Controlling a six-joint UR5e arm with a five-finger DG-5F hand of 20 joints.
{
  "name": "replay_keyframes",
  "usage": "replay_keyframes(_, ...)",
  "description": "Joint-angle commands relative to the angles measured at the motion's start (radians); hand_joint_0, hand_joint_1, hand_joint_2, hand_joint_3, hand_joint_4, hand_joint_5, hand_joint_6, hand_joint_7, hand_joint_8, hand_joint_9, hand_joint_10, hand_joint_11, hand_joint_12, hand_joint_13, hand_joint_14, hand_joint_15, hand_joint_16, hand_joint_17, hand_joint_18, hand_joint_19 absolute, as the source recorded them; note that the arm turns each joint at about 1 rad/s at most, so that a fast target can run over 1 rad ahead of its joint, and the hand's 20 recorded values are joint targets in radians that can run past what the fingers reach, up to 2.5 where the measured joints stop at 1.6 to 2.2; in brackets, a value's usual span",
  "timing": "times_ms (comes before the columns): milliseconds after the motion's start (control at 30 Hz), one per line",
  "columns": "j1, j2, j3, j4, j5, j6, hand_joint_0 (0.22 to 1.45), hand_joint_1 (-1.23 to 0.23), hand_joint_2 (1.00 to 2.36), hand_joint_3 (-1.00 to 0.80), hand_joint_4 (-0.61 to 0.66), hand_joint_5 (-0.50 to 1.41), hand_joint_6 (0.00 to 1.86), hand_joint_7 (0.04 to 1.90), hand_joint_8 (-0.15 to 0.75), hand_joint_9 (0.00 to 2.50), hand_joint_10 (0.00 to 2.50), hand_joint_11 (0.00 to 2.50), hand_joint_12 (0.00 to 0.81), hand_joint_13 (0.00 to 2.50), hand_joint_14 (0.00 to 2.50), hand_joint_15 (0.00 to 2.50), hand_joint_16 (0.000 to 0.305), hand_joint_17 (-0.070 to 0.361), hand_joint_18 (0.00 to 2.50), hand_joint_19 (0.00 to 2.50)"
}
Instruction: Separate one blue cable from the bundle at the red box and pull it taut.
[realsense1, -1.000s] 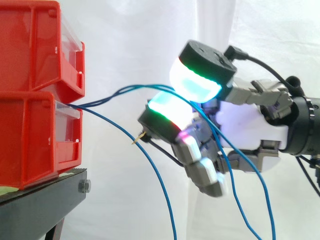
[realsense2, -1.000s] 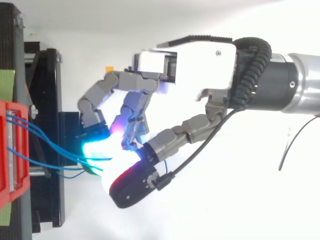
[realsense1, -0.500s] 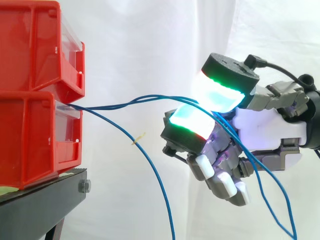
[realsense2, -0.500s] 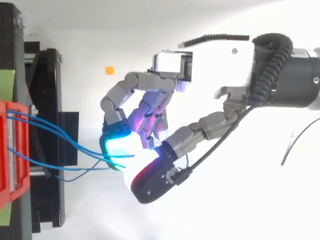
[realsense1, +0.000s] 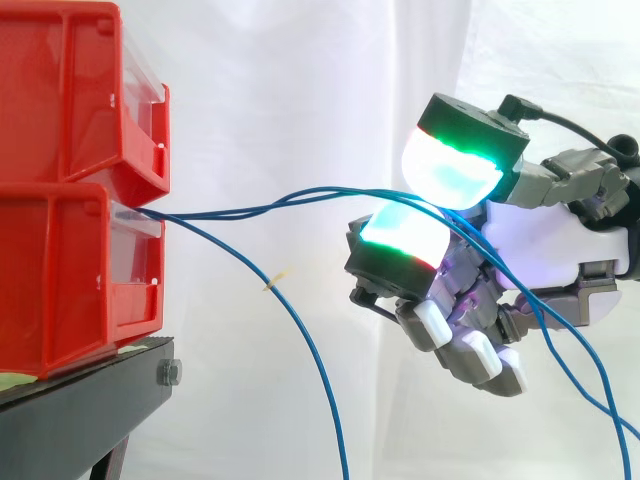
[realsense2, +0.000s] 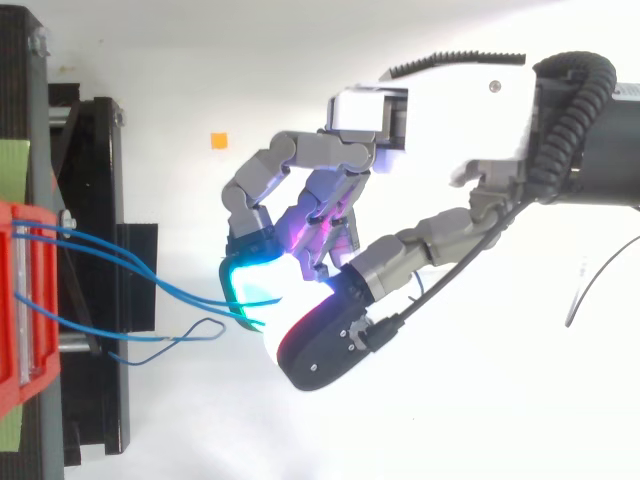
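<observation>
**Observer:** Start at your own end. What is the hand doing?

**Me:** My hand (realsense1: 545, 250) comes in from the right of the side view, fingers curled. Thumb and one finger meet pad to pad. The pads (realsense1: 450, 170) glow green and cyan, and they are clamped on the blue cables (realsense1: 220, 212). From the side I count two strands entering the pinch. The other fingers are folded under the palm.

**Observer:** And behind the pinch?

**Me:** Past the pads the strands go slack. They droop across the front of my palm toward the lower right edge.

**Observer:** Outward from the fingertips, then.

**Me:** From the pinch the blue cables run left through open air, close together. They are nearly straight with a slight wave, dipping a little on the way to the front lip of the lower red bin (realsense1: 70, 280). Hand and bin are well apart. A loose blue cable (realsense1: 240, 262) leaves the same lip and hangs down in a long arc, clear of my fingers. A small yellowish tip (realsense1: 276, 277) sits on or just beside that arc partway down; I cannot tell which.

**Observer:** Farthest things?

**Me:** The upper red bin (realsense1: 70, 90) is stacked on the lower one, and both stand on the black stand (realsense1: 80, 410). From above, a small orange marker (realsense2: 217, 140) lies on the white surface, apart from my knuckles. The white curtain (realsense1: 300, 80) hangs behind everything.
</observation>
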Motion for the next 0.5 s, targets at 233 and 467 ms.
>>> replay_keyframes(233, -0.002, 0.000, 0.000, 0.000, 0.004, 0.007, 0.63, -0.59, 1.01, -0.34, 0.08, -0.13, 0.87, 1.15, 0.414, 0.90, 0.02, 0.77, 0.455, 1.10, 0.03, 0.72, 0.062, 0.139, 1.07, 0.88)
replay_keyframes(467, -0.002, 0.000, 0.000, 0.000, 0.007, 0.007, 0.62, -0.56, 1.01, -0.42, 0.14, -0.14, 0.86, 1.14, 0.416, 0.91, 0.02, 0.79, 0.458, 1.10, 0.02, 0.74, 0.063, 0.143, 1.06, 0.88)
